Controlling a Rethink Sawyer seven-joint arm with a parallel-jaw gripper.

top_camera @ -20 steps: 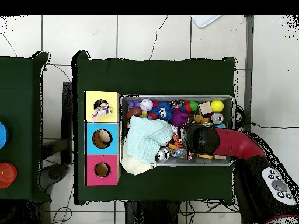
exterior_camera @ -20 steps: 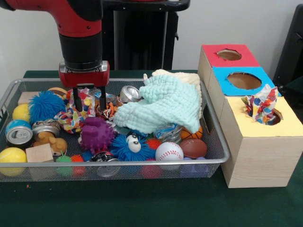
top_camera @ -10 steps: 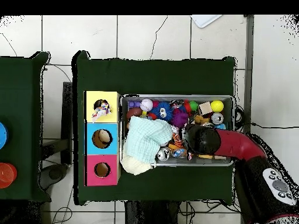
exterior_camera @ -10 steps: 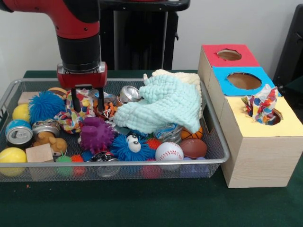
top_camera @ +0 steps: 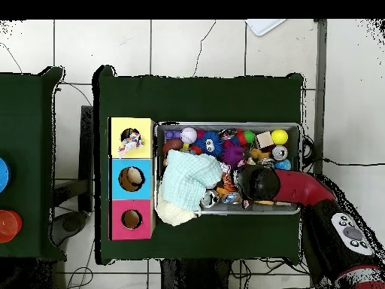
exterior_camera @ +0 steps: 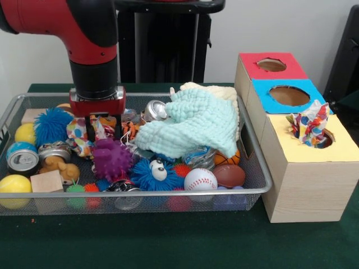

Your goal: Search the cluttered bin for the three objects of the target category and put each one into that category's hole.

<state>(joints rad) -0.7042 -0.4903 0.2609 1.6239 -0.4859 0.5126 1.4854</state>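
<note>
the red and black robot arm comes down into the wide silver wire mesh bin (exterior_camera: 255, 168), and its gripper (exterior_camera: 96, 130) is low in the clutter, left of the mint-green waffle cloth (exterior_camera: 193, 126) in the front view. the fingers are sunk into a soft white cloth with bright polka dots (exterior_camera: 81, 134), which bunches around them; whether they are pressed together on it or apart, i cannot tell. this dotted cloth lies just behind the purple spiky ball (exterior_camera: 112, 158) and beside the blue fuzzy ball (exterior_camera: 53, 124).

a second dotted cloth (exterior_camera: 309, 123) sits crumpled in the round hole (exterior_camera: 322, 138) of the yellow-topped pale wooden box (exterior_camera: 314, 179), partly standing out of it. this box is right of the bin, in a row with the blue-topped box (exterior_camera: 287, 95) and the red-topped box (exterior_camera: 270, 65).

the mint-green cloth lies over the right part of the bin, with a cream waffle cloth (exterior_camera: 224, 92) behind it. in front of it are a white baseball (exterior_camera: 200, 179) and a brown toy football (exterior_camera: 229, 175).

in the overhead view the arm (top_camera: 301, 188) covers the gripper.
</note>
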